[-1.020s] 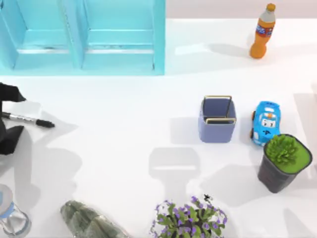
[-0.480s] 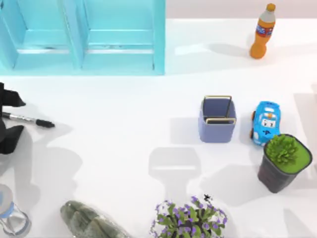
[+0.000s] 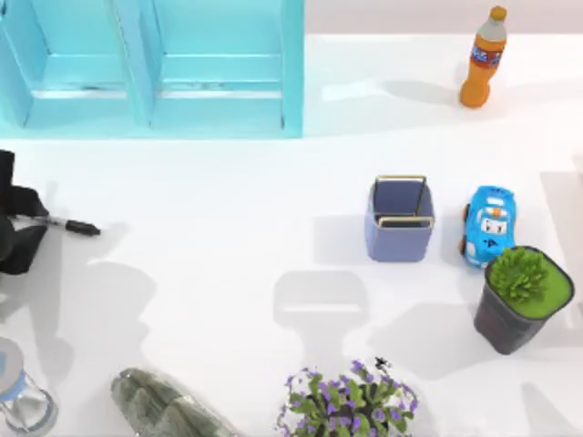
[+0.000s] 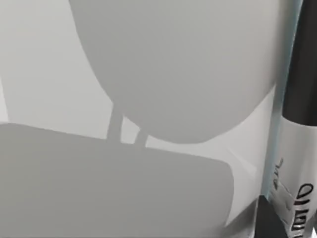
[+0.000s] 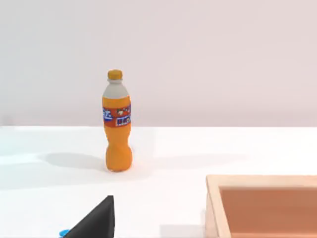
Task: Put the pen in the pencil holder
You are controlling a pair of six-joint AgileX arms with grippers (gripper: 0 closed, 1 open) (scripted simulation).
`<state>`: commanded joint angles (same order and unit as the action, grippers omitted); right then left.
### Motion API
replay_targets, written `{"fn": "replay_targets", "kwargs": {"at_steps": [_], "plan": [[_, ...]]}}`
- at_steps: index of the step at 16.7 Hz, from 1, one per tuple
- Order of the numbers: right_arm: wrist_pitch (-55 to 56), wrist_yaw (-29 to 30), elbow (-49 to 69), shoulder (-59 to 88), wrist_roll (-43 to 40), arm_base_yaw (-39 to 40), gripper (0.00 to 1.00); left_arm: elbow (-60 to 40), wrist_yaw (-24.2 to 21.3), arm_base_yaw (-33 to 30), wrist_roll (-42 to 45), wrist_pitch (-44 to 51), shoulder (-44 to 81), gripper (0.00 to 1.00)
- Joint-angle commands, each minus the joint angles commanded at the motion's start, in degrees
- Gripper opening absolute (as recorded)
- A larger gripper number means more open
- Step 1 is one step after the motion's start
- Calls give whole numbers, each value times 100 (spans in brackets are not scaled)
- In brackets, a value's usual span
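Observation:
The pen (image 3: pixel 71 224) lies flat at the table's far left, black tip pointing right. My left gripper (image 3: pixel 35 222) sits at the left edge, its fingers pressed in on the pen's barrel from both sides. In the left wrist view the pen (image 4: pixel 297 129) is seen very close, silvery barrel with a black end, over the shadowed table. The pencil holder (image 3: pixel 397 241), a periwinkle square cup with a gold wire rim, stands upright right of centre, far from the pen. A dark part of my right gripper (image 5: pixel 94 223) shows low in the right wrist view.
A teal cabinet (image 3: pixel 150 64) fills the back left. An orange bottle (image 3: pixel 481 59) stands back right. A blue toy car (image 3: pixel 489 225) and a dark pot with a green plant (image 3: pixel 521 296) sit beside the holder. Purple flowers (image 3: pixel 351 401) are at the front.
The left gripper's fingers, wide apart on either side of the pen before, have drawn together onto its barrel. The pen has stayed in place.

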<state>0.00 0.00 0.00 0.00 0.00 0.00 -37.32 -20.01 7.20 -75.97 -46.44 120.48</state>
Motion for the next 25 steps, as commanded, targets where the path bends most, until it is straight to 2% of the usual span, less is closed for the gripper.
{"fn": "replay_targets", "kwargs": {"at_steps": [8,9,13,17,21,25], "plan": [[0,0,0,0,0,0,100,0,0,0,0,0,0,0],[0,0,0,0,0,0,100,-191,244,192,498,2698,-1288,0],[0,0,0,0,0,0,100,-159,142,135,520,2963,-1496,0],[0,0,0,0,0,0,100,-83,-130,26,802,3631,-2470,0],[0,0,0,0,0,0,100,-67,-338,234,1026,4673,-3863,0],[0,0,0,0,0,0,100,39,-431,645,1095,6153,-5265,0]]}}
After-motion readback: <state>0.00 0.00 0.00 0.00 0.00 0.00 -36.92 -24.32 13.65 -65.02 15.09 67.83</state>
